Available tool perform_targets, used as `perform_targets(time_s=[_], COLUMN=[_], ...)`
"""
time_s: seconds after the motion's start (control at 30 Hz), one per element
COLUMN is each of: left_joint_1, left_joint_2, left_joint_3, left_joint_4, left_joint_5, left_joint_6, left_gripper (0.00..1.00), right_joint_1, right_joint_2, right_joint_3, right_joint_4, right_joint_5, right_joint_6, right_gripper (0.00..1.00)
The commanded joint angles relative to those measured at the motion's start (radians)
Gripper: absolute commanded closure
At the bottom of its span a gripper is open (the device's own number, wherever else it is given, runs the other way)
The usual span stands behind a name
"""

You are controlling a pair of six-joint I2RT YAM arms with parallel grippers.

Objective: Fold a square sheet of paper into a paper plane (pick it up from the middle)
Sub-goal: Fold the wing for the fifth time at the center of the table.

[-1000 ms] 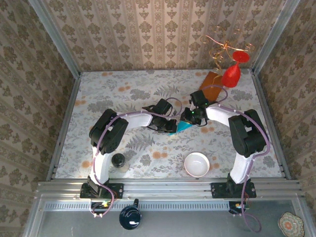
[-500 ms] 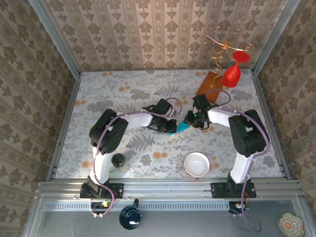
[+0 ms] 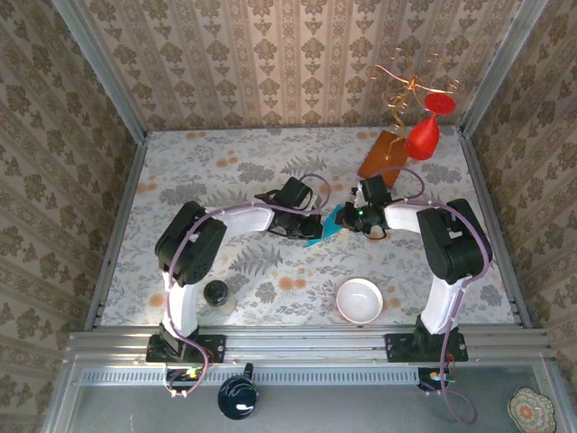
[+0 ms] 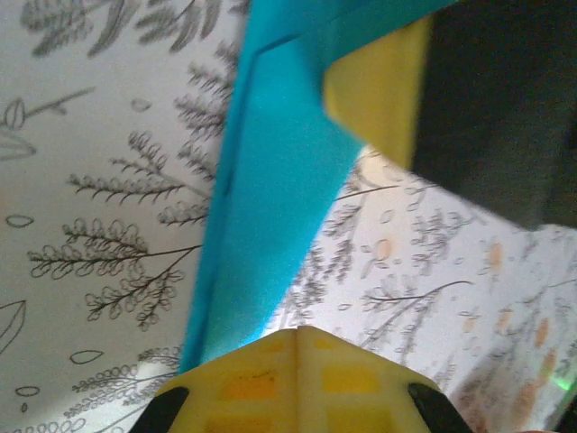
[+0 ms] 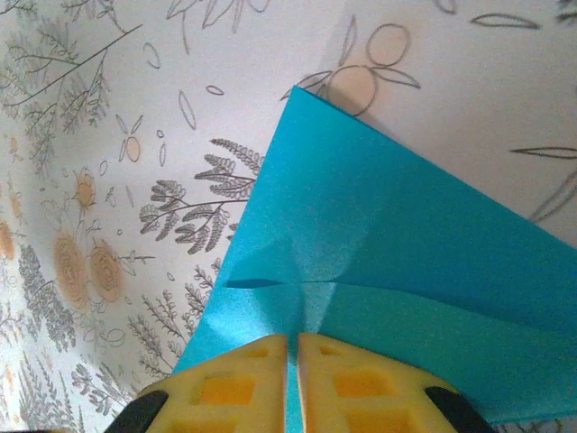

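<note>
The square sheet of paper (image 3: 328, 225) is teal and folded to a narrow pointed shape, and it spans the gap between my two grippers at mid-table. My right gripper (image 3: 348, 216) is closing on it: in the right wrist view a teal strip shows in the slit between its yellow fingertips (image 5: 293, 341), and the creased paper (image 5: 406, 244) spreads out ahead. My left gripper (image 3: 312, 227) is shut, its yellow tips (image 4: 297, 336) pressed together. The paper (image 4: 270, 180) runs down behind the left finger, and no teal shows in the seam. The right gripper's finger (image 4: 379, 90) is at the paper's far end.
A white bowl (image 3: 359, 299) sits near the front right. An orange-brown board (image 3: 383, 155) and a red ornament (image 3: 421, 137) stand at the back right. A small dark jar (image 3: 215, 292) is by the left arm's base. Patterned walls enclose the table on three sides.
My right gripper's jaws have narrowed onto the paper and its wrist has shifted slightly right. The paper now shows as a somewhat larger patch between the grippers. The left gripper stays shut.
</note>
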Motion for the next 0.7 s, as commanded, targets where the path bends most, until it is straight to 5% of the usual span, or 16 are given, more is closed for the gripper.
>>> perform_targets(time_s=[0.0, 0.67], left_joint_1=[0.006, 0.014], left_joint_2=[-0.015, 0.111], left_joint_3=[0.031, 0.087], left_joint_4=[0.012, -0.110], left_joint_5=[0.024, -0.037], left_joint_6=[-0.001, 0.002], left_gripper=[0.97, 0.98], right_joint_1=[0.007, 0.001], right_joint_2=[0.044, 0.070], right_joint_3=[-0.002, 0.032], right_joint_4=[-0.040, -0.028], right_joint_5=[-0.034, -0.095], right_joint_6=[-0.059, -0.086], right_gripper=[0.85, 0.88])
